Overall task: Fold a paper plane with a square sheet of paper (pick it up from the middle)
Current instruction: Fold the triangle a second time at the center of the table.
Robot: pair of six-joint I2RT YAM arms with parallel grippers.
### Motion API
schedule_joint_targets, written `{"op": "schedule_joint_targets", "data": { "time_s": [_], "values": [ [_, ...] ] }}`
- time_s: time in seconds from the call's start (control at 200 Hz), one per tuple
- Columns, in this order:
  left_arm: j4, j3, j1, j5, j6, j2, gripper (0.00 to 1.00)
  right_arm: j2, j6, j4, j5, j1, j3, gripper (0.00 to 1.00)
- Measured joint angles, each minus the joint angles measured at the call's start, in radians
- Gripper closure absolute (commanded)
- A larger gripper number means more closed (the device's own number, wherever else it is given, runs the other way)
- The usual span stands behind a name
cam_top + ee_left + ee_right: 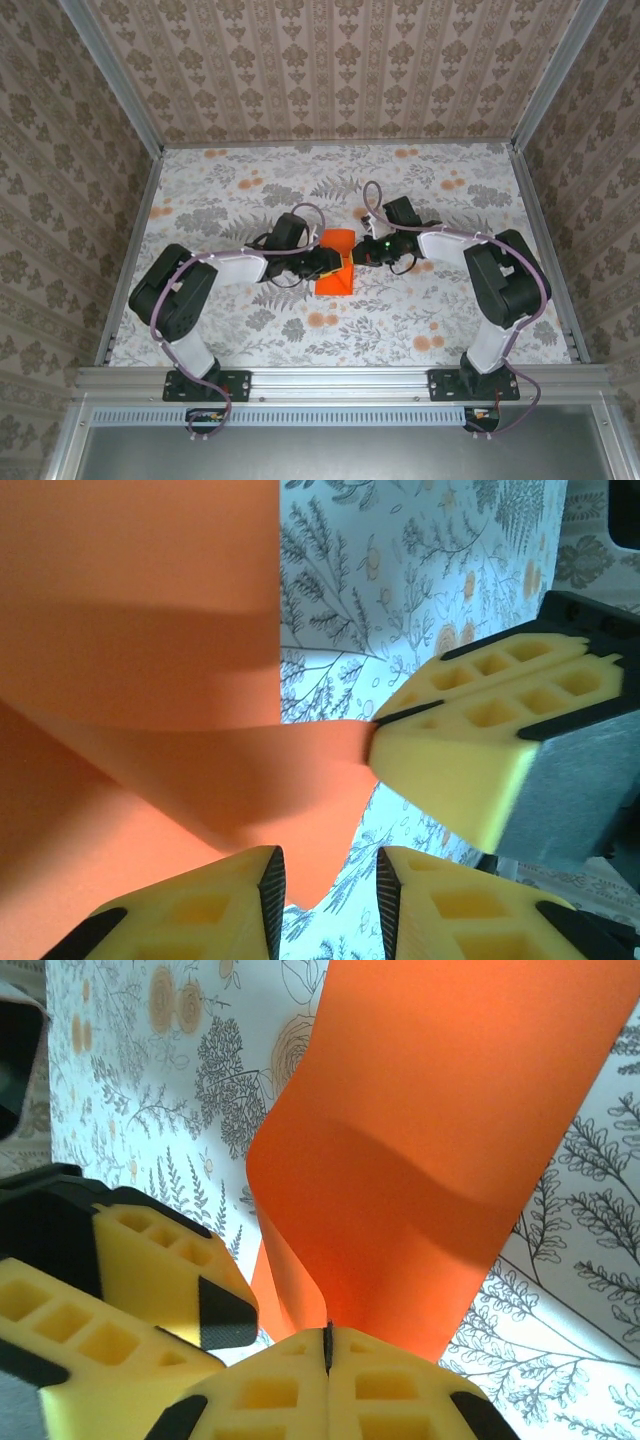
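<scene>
Right pincer (328, 1348) clamps square sheet of paper (420, 1160); left pincer (328, 885) agape beside

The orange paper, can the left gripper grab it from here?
Probably yes: the left gripper is open and the square sheet of paper hangs right at its gap; the right gripper pinches it nearby without blocking.

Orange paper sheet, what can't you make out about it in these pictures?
1. Top external view: the thin bright orange paper sheet is small and partly covered by the left pincer and the right pincer, so any creases are unreadable.
2. Left wrist view: the sheet runs off the top and left edges.
3. Right wrist view: the gripped edge is hidden inside the shut right pincer, and the frame cuts off the sheet's top.
</scene>
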Motion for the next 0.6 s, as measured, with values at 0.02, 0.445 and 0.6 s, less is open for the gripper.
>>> {"op": "schedule_joint_targets", "data": {
  "time_s": [0.02, 0.445, 0.6],
  "values": [
    [-0.008, 0.005, 0.0, -0.003, 0.004, 0.0, 0.7, 0.005, -0.01, -0.007, 0.0, 0.0, 0.006, 0.98],
    [-0.139, 0.113, 0.001, -0.061, 0.099, 0.014, 0.78, 0.083, -0.132, -0.126, 0.024, 0.0, 0.098, 0.98],
    [-0.152, 0.137, 0.005, -0.063, 0.116, 0.04, 0.79, 0.108, -0.154, -0.148, 0.026, 0.0, 0.122, 0.98]
  ]
}}
